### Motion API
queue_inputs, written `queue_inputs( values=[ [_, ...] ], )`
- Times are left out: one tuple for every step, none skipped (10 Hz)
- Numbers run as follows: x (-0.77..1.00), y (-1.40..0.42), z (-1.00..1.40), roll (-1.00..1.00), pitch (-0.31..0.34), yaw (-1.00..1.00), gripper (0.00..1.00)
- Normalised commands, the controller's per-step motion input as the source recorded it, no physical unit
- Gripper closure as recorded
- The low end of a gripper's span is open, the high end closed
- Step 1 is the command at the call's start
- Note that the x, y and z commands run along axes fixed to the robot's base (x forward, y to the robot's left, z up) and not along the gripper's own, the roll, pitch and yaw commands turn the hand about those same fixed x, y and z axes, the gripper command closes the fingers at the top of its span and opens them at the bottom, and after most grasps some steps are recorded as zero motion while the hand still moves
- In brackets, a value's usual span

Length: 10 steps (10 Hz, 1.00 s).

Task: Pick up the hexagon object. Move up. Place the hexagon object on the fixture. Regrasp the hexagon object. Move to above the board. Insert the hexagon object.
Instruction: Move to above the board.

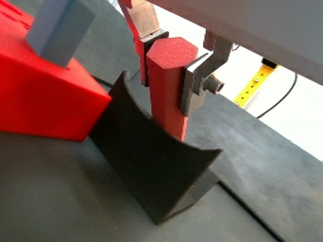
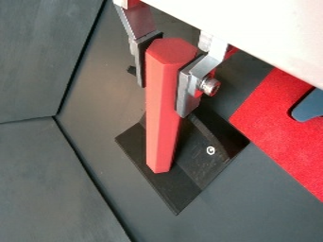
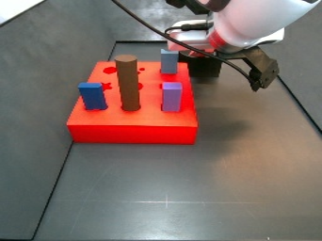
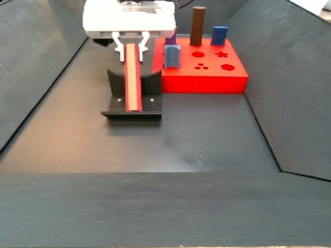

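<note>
The hexagon object (image 1: 168, 90) is a salmon-red faceted rod leaning at a slant, with its lower end on the fixture (image 1: 158, 165). My gripper (image 1: 172, 68) is shut on the rod's upper part, one silver finger (image 1: 194, 87) pressed to each side. In the wrist view from the opposite side, the rod (image 2: 161, 104) reaches down to the fixture's dark base plate (image 2: 195, 175), held by the gripper (image 2: 165, 71). A side view shows the rod (image 4: 134, 82) over the fixture (image 4: 132, 105), just left of the red board (image 4: 204, 70). My arm hides the rod in the remaining side view; only the gripper (image 3: 208, 49) shows there.
The board (image 3: 132, 120) carries a brown cylinder (image 3: 127, 83), a purple block (image 3: 172, 96), a blue peg (image 3: 92, 95) and a grey-blue peg (image 3: 169, 61). Its corner (image 1: 44, 95) lies close beside the fixture. Sloped dark walls enclose the floor.
</note>
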Motion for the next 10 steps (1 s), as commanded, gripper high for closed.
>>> queue_inputs(
  values=[
    [0.09, 0.02, 1.00, -0.07, 0.038, -0.23, 1.00],
    [0.08, 0.02, 1.00, -0.07, 0.070, -0.19, 1.00],
    [0.07, 0.02, 1.00, -0.06, 0.105, -0.14, 1.00],
    [0.06, 0.02, 1.00, -0.06, 0.151, -0.09, 1.00],
    [0.06, 0.02, 1.00, -0.05, 0.181, -0.04, 1.00],
    [0.06, 0.02, 1.00, -0.04, 0.193, 0.00, 1.00],
    [0.05, 0.01, 1.00, -0.04, 0.196, 0.05, 1.00],
    [0.05, 0.01, 1.00, -0.04, 0.196, 0.08, 1.00],
    [0.06, 0.01, 1.00, -0.03, 0.188, 0.11, 1.00],
    [0.06, 0.00, 1.00, -0.03, 0.178, 0.13, 1.00]
  ],
)
